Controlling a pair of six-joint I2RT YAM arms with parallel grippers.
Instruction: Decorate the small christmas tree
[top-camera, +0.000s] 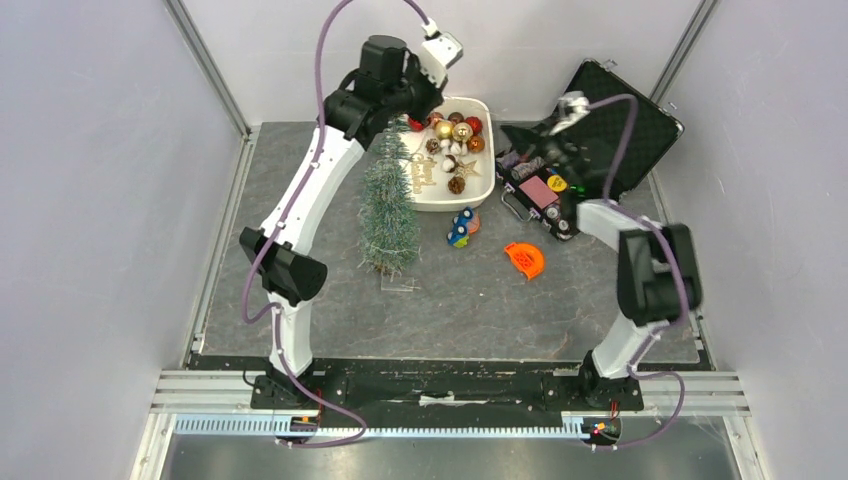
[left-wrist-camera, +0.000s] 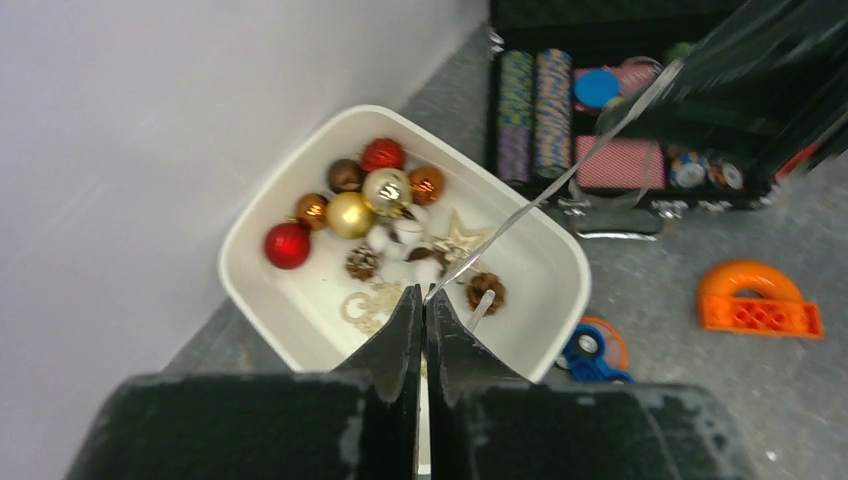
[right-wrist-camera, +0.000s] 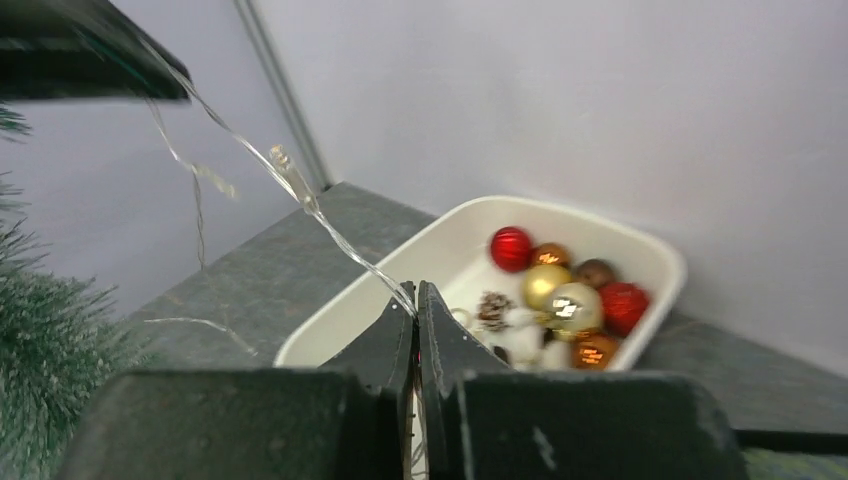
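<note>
Step in hand: stringing lights.
- Left fingers (left-wrist-camera: 400, 335) and right fingers (right-wrist-camera: 390, 335): pressed together, pinching a light wire (left-wrist-camera: 560, 180) stretched between them over the ornament tray (left-wrist-camera: 300, 300).
- Small christmas tree (top-camera: 388, 215): upright on the counter (top-camera: 450, 310), just left of the tray.
- Next move, likely: drape the wire over the tree.

Black case (top-camera: 652, 132), orange piece (top-camera: 525, 260), perhaps toys (top-camera: 461, 229)

Top view: bright, even, diffuse light from overhead. Only soft, short shadows under the arms and beside the small christmas tree (top-camera: 388, 205) on the grey worktop (top-camera: 450, 310). No glare on pale walls; focus sharp.

Left wrist view: bin (left-wrist-camera: 290, 300) fairly sharp, small glints on gold baubles (left-wrist-camera: 386, 190). Top-right corner is streaky w/ motion blur. Left tool (left-wrist-camera: 421, 295) dark, soft.

Right wrist view: soft overall, tree needles at left edge blurred. Thin wire (right-wrist-camera: 288, 168) catches light; right tool (right-wrist-camera: 415, 288) dark, out of focus.
</note>
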